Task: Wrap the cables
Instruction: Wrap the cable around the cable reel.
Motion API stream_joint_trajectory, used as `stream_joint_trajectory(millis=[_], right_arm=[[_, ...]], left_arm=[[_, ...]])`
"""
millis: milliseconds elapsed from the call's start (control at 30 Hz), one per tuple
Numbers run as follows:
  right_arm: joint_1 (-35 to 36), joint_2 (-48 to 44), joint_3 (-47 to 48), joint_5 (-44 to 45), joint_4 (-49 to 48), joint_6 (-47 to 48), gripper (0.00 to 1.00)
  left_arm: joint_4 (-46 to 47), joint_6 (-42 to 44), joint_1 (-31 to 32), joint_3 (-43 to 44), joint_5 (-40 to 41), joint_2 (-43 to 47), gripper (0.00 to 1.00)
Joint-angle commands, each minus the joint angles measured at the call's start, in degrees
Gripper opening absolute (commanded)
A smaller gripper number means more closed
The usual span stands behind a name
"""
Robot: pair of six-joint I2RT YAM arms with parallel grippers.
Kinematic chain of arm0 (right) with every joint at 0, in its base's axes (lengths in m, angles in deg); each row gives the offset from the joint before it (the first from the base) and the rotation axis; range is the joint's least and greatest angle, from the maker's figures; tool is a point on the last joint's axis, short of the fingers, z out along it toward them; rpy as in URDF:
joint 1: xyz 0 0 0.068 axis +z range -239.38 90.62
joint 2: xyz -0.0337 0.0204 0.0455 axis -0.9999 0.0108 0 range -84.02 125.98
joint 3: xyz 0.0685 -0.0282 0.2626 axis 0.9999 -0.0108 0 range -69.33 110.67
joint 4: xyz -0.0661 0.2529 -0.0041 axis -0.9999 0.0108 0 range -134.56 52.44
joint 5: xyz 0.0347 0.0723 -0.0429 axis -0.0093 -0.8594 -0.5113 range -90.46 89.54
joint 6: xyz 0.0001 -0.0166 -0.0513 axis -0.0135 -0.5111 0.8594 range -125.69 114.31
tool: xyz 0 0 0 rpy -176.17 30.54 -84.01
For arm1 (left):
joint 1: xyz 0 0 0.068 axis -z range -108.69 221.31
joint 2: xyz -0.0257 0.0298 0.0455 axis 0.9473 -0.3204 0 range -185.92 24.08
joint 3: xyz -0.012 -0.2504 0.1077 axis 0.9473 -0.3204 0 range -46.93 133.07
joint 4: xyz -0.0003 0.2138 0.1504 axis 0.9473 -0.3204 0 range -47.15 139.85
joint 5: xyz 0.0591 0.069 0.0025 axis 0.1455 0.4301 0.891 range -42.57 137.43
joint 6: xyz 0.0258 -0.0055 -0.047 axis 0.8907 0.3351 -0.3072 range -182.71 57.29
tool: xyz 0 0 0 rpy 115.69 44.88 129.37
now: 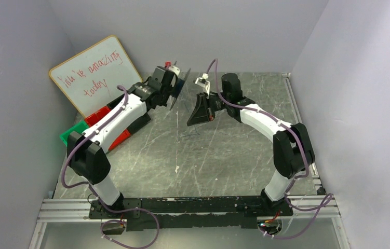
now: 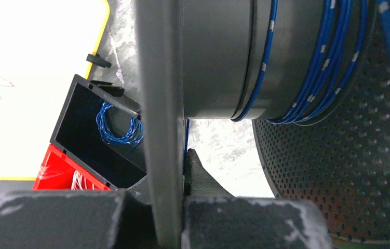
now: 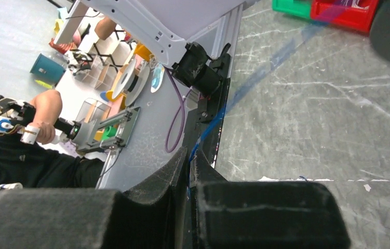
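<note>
My left gripper (image 1: 170,89) is raised at the back of the table. In the left wrist view it (image 2: 179,166) is shut on the grey flange (image 2: 164,104) of a spool. The cable, a very thin blue wire (image 2: 314,72), lies in several turns round the spool's drum. My right gripper (image 1: 197,115) hangs just right of the spool. In the right wrist view it (image 3: 189,155) is shut on the blue wire (image 3: 209,130). The strand runs up from the jaws, blurred, toward the upper right. A faint thin strand (image 1: 191,133) hangs toward the table below the right gripper.
A black bin (image 2: 78,140) holds a small loose coil of blue wire (image 2: 119,124). A red bin (image 2: 57,174) beside it holds whitish wire. A green bin (image 1: 70,136) and a whiteboard (image 1: 95,72) stand at the back left. Grey walls close in both sides.
</note>
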Motion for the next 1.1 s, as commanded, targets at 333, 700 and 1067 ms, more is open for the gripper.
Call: stream_joint_trajectory(millis=[333,700,1067], right_arm=[[4.44,7.10,6.28,0.18,13.49,12.38,0.10],[3.77,8.13,7.76,0.85,17.94,16.12,0.08],[-0.74,6.99,5.61,-0.13,11.02,9.68,0.04]], left_arm=[[-0.44,-15.71,-11.63,8.34,-21.28,3.59,0.02],[8.60,-21.59,-20.41,0.80,-42.36,12.76,0.02],[12.45,-23.13,-24.68,-1.72,-61.63,14.67,0.02]])
